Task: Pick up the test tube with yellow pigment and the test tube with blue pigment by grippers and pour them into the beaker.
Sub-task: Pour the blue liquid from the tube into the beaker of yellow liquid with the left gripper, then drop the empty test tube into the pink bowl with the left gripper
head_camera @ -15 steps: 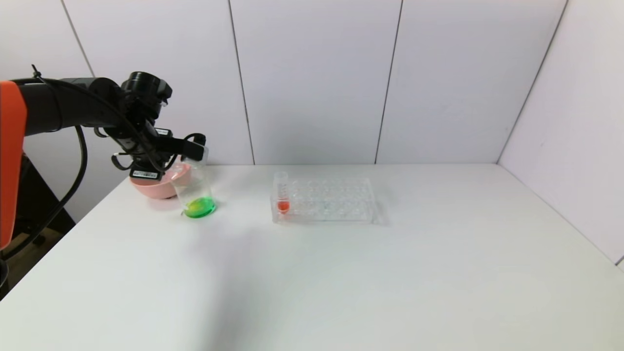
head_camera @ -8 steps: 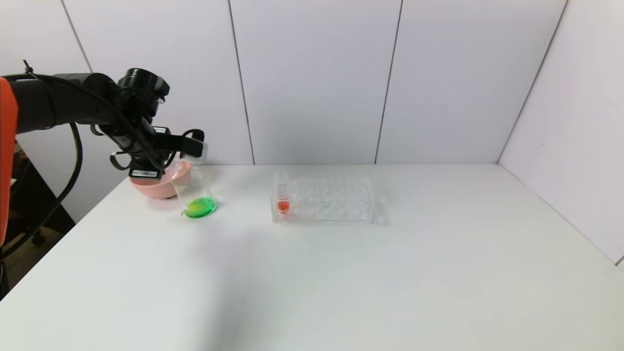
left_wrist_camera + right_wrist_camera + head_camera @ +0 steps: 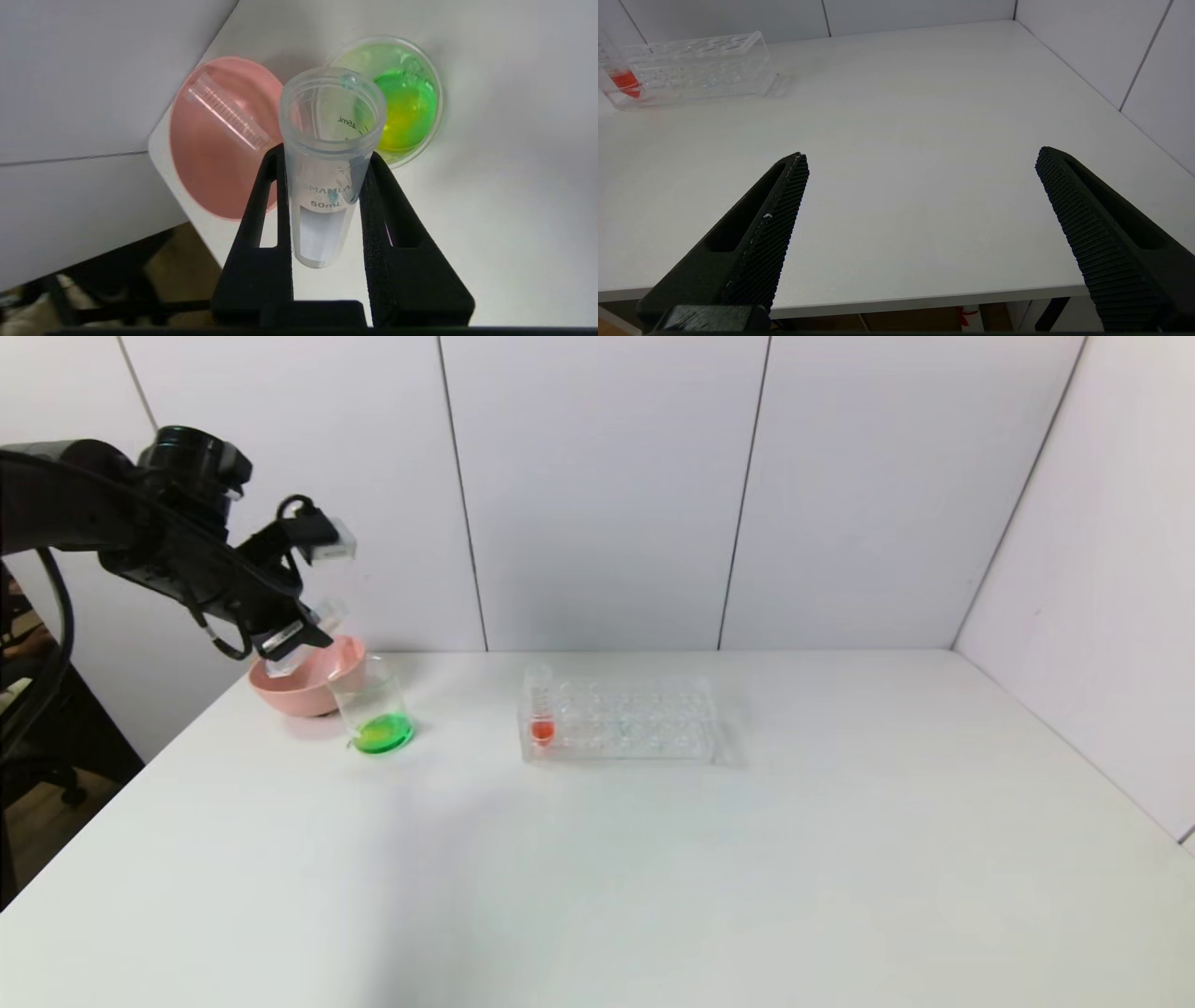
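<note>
Clear plastic, head view: the left gripper (image 3: 297, 651) is raised above the pink bowl (image 3: 303, 691) at the table's far left, clamped on an emptied tube (image 3: 308, 627) whose closed end tips down toward the bowl.
Beaker, head view: the beaker (image 3: 373, 706) stands just beside the bowl, below and a little to the right of the left gripper, with green liquid in its bottom.
Rack, head view: the clear tube rack (image 3: 620, 720) sits well to the right of the left gripper, a red-liquid tube (image 3: 540, 705) upright in its near-left corner.
Grip, left wrist view: both black fingers (image 3: 265, 219) press the sides of the tube with blue pigment (image 3: 331, 154); only small blue traces cling inside it, and its open mouth points toward the camera.
Beyond the jaws, left wrist view: the bowl (image 3: 205, 186) holds a second clear graduated tube (image 3: 228, 114) lying on its side; the beaker (image 3: 402, 105) of green-yellow liquid sits beside the bowl.
Right wrist view: the right gripper (image 3: 920, 177) hovers over bare white table (image 3: 915, 116), fingers spread wide and holding nothing; the rack (image 3: 691, 70) lies far ahead of it.
</note>
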Action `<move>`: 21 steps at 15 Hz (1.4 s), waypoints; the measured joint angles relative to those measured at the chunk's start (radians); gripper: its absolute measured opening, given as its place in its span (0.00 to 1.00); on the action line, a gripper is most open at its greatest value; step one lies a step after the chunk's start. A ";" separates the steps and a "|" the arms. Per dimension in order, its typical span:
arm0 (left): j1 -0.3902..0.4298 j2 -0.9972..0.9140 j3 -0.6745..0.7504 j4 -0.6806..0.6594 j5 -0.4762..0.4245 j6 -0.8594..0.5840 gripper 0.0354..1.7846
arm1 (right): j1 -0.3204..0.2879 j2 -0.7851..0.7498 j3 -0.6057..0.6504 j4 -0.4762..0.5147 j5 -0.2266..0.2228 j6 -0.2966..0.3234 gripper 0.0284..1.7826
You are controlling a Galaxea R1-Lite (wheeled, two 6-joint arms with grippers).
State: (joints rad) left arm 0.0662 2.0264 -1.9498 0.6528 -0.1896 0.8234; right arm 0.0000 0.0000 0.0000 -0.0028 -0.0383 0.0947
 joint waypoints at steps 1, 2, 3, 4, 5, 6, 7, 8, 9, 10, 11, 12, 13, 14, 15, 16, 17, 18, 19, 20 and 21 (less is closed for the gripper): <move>0.039 -0.007 0.008 -0.029 -0.090 -0.090 0.23 | 0.000 0.000 0.000 0.000 0.000 0.000 1.00; 0.080 -0.013 0.022 -0.071 -0.179 -0.170 0.23 | 0.000 0.000 0.000 0.000 0.000 0.000 1.00; 0.123 -0.016 0.043 -0.132 -0.259 -0.250 0.23 | 0.000 0.000 0.000 0.000 0.000 0.000 1.00; 0.156 -0.015 0.061 -0.194 -0.311 -0.316 0.23 | 0.000 0.000 0.000 0.000 0.000 0.000 1.00; 0.179 -0.008 0.072 -0.256 -0.343 -0.370 0.23 | 0.000 0.000 0.000 0.000 0.000 0.000 1.00; 0.197 0.007 0.079 -0.328 -0.370 -0.415 0.23 | 0.000 0.000 0.000 0.000 0.000 0.000 1.00; 0.210 0.029 0.083 -0.402 -0.399 -0.450 0.23 | 0.000 0.000 0.000 0.000 0.000 0.000 1.00; 0.219 0.056 0.087 -0.478 -0.430 -0.483 0.23 | 0.000 0.000 0.000 0.000 0.000 0.000 1.00; 0.225 0.089 0.091 -0.558 -0.456 -0.521 0.23 | 0.000 0.000 0.000 0.000 0.000 0.000 1.00; 0.229 0.121 0.097 -0.622 -0.469 -0.551 0.23 | 0.000 0.000 0.000 0.000 0.000 0.000 1.00; 0.232 0.157 0.102 -0.671 -0.472 -0.569 0.23 | 0.000 0.000 0.000 0.000 0.000 0.000 1.00; 0.233 0.189 0.105 -0.700 -0.474 -0.575 0.23 | 0.000 0.000 0.000 0.000 0.000 0.000 1.00; 0.233 0.219 0.106 -0.714 -0.474 -0.577 0.23 | 0.000 0.000 0.000 0.000 0.000 0.000 1.00; 0.234 0.246 0.106 -0.724 -0.474 -0.577 0.23 | 0.000 0.000 0.000 0.000 0.000 0.000 1.00; 0.234 0.267 0.109 -0.730 -0.472 -0.575 0.23 | 0.000 0.000 0.000 0.000 0.000 0.000 1.00; 0.235 0.281 0.116 -0.733 -0.472 -0.574 0.23 | 0.000 0.000 0.000 0.000 0.000 0.000 1.00; 0.237 0.290 0.124 -0.734 -0.472 -0.574 0.23 | 0.000 0.000 0.000 0.000 0.000 0.000 1.00; 0.243 0.295 0.129 -0.734 -0.470 -0.571 0.23 | 0.000 0.000 0.000 0.000 0.000 0.000 1.00; 0.251 0.297 0.130 -0.736 -0.472 -0.569 0.24 | 0.000 0.000 0.000 0.000 0.000 0.000 1.00; 0.260 0.297 0.131 -0.736 -0.474 -0.568 0.26 | 0.000 0.000 0.000 0.000 0.000 0.000 1.00; 0.266 0.296 0.133 -0.737 -0.475 -0.567 0.29 | 0.000 0.000 0.000 0.000 0.000 0.000 1.00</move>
State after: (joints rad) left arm 0.3323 2.3221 -1.8166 -0.0845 -0.6643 0.2564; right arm 0.0000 0.0000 0.0000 -0.0028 -0.0379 0.0947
